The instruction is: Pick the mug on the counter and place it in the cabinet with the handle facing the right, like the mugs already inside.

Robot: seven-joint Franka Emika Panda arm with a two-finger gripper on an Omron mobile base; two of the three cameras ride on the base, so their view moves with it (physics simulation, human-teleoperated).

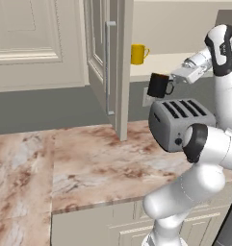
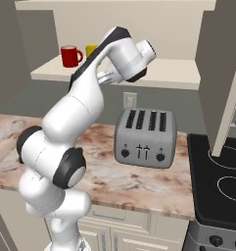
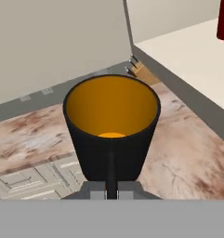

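While gripper holds mug, toaster below; yellow mug beyond.

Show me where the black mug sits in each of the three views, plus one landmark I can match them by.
Left base view: the black mug is right of centre, held at the hand above the toaster, below the yellow mug.
Right base view: I can't make it out; the arm covers that spot.
Hand view: centre, orange inside facing the camera.
Shared landmark: the beige cabinet shelf.
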